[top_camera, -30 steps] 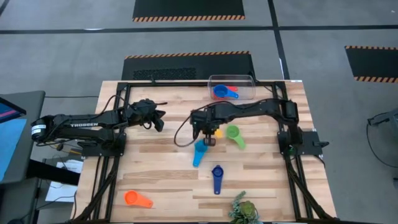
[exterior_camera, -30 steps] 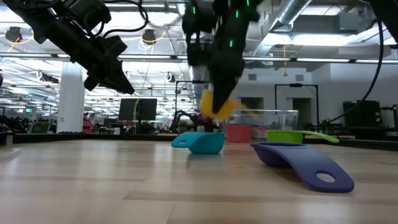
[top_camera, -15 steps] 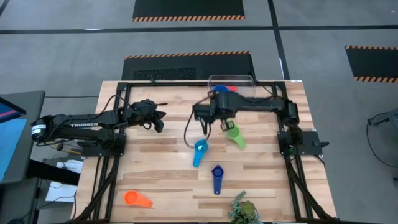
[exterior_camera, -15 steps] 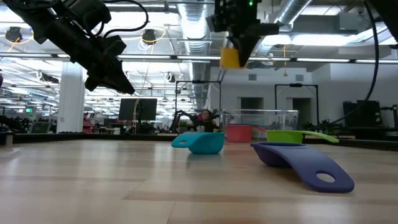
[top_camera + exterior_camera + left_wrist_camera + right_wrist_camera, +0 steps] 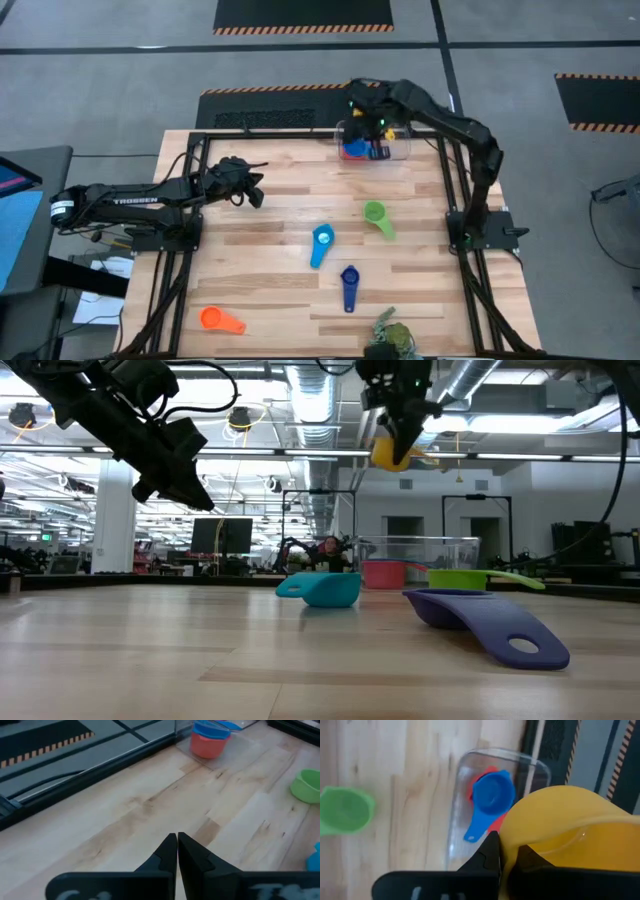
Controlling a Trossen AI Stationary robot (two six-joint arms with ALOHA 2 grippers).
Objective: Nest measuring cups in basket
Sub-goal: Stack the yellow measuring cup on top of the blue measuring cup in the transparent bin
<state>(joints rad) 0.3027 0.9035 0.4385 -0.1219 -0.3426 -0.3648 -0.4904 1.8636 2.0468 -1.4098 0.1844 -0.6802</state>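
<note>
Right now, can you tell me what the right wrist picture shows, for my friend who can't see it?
The right gripper is shut on a yellow plastic measuring cup, held above the clear plastic basket. Inside the basket, a blue measuring cup sits nested in a red measuring cup. A green measuring cup lies apart on the wooden table.

Your high view looks straight down on the whole surface (image 5: 260,215), both arms in frame. Your low view sits at surface height at the near edge, facing level toward the far side and the room beyond. Your left wrist view looks from close above the boards toward the clear basket (image 5: 210,735) at the far edge. Your right wrist view looks down from just above that basket. All four views share the basket; the green measuring cup (image 5: 376,215) shows in each too.
</note>
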